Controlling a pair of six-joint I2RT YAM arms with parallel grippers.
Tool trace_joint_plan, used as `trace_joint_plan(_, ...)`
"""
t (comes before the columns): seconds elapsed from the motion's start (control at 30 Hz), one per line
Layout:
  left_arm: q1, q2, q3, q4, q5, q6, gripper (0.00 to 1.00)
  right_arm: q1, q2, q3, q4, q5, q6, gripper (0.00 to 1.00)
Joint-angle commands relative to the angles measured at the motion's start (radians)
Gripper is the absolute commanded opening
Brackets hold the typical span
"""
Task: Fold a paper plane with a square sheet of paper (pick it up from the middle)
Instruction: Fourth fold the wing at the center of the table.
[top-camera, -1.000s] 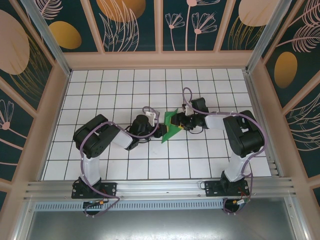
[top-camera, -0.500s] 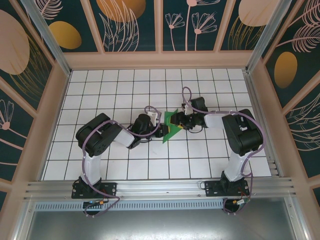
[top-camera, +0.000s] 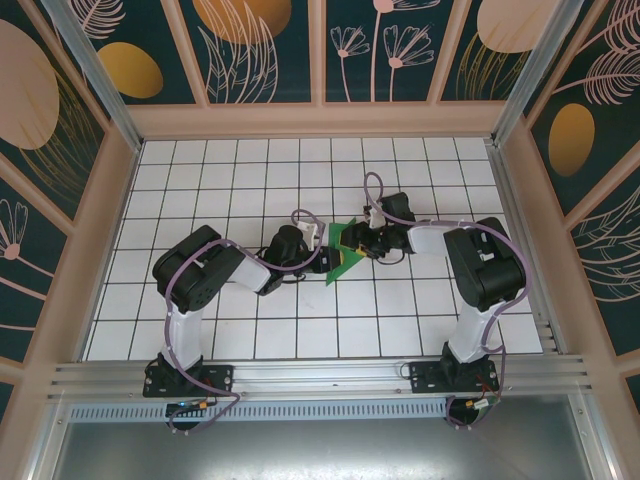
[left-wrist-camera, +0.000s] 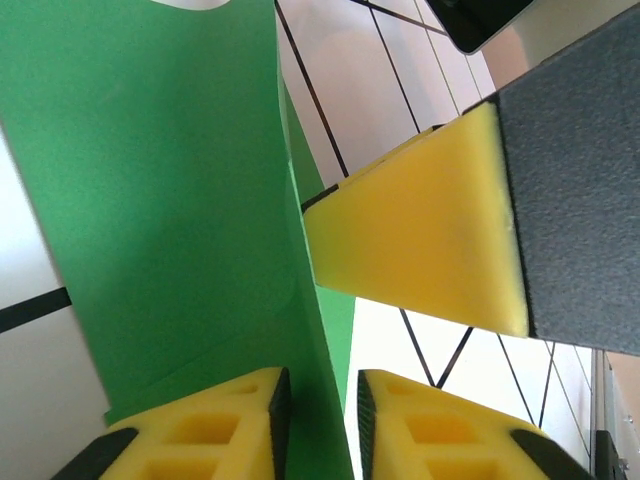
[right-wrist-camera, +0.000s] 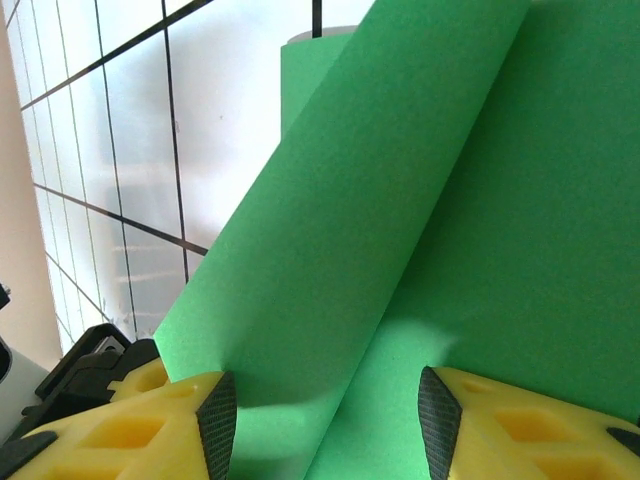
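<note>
Left gripper (left-wrist-camera: 318, 388): yellow foam fingers stand a narrow slit apart, with a standing edge of the green sheet of paper (top-camera: 341, 252) running up between them. Green fills the slit, so I can't tell if the pads pinch it or just flank it.

Right gripper (right-wrist-camera: 327, 385): fingers stand wide apart. A sloped fold of the sheet spans only part of the gap and reaches just one pad. Can't tell if it bears on the paper or only straddles it. In the left wrist view, one right-hand pad (left-wrist-camera: 415, 240) has its tip touching the sheet's folded edge.

Overhead: left gripper is at the sheet's left side, right gripper at its right side and partly over it, wrists facing each other across it. The sheet is part-folded, not flat. One flap stands up and its near end narrows to a point. The middle of the white tiled tabletop (top-camera: 200, 180) lies under the sheet.

Handling, my read:
- Thin, very light, floppy in a single layer, stiffer along a crease.
- Foam should hold it fine, but squeezing a free flap will likely buckle it or add stray creases.
- The standing flap probably springs back once let go.
- Best hold looks like the doubled layers on the fold line near the sheet's middle, not a corner or loose edge.
- Don't let the two grips pull apart, or it could tear or slide out.
</note>
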Motion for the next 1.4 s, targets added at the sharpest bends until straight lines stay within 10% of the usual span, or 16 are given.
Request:
trace_joint_plan(0.0,0.001,-0.056,-0.026,-0.006,-0.01,0.002,0.34,-0.001,0.039,0.009,-0.071,0.102,0.0,0.54)
trace_joint_plan(0.73,0.008,-0.048,0.01,-0.083,-0.051,-0.078,0.42,0.015,0.056,0.003,-0.088,0.182,0.043,0.55)
trace_joint_plan(1.37,0.005,0.012,0.105,-0.175,-0.021,0.021,0.16,0.013,-0.054,-0.002,-0.05,0.077,-0.05,0.54)
